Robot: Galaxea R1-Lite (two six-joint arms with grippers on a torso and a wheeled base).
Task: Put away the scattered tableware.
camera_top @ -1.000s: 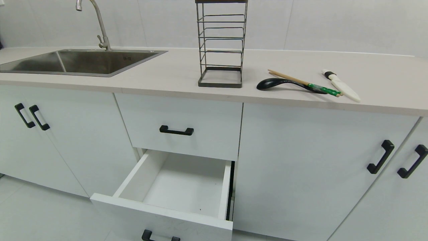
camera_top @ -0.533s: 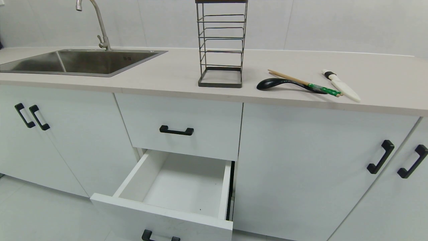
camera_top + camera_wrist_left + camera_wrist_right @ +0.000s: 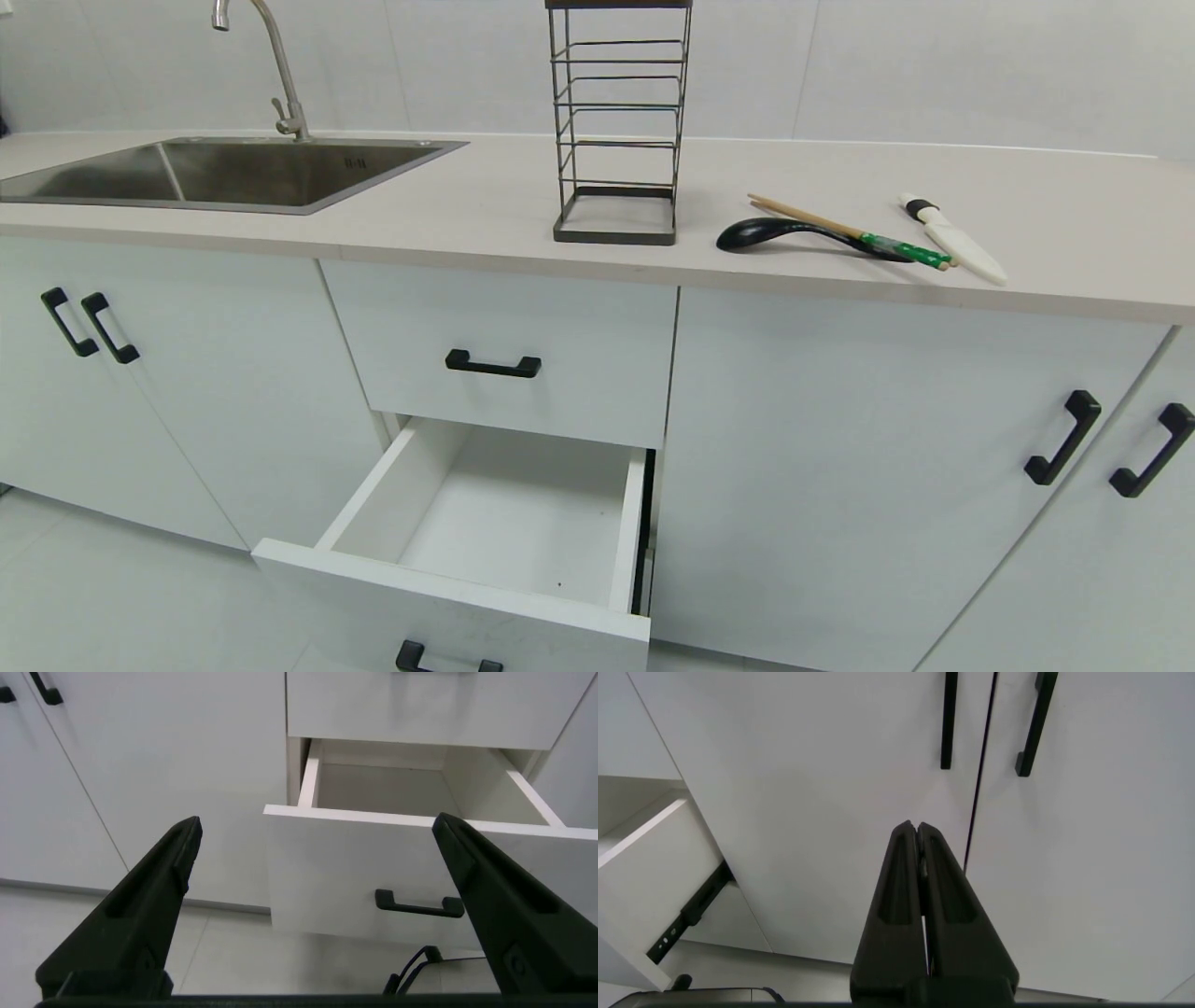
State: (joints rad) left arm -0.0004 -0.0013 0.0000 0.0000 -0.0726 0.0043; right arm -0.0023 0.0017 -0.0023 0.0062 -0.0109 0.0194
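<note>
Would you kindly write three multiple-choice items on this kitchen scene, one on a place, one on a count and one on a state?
1. Where do the chopsticks lie?
A. In the sink
B. On the countertop, across the black ladle's handle
C. In the drawer

2. How many drawers stand pulled open?
A. None
B. One
C. Two

3. How does the right tool stand?
A. Wide open
B. Shut on a chopstick
C. Shut, holding nothing

Answers:
1 B: they cross the ladle's handle, beside the white knife.
2 B: the lower drawer is out, while the upper drawer is closed.
3 C: its fingers meet with nothing between them.
</note>
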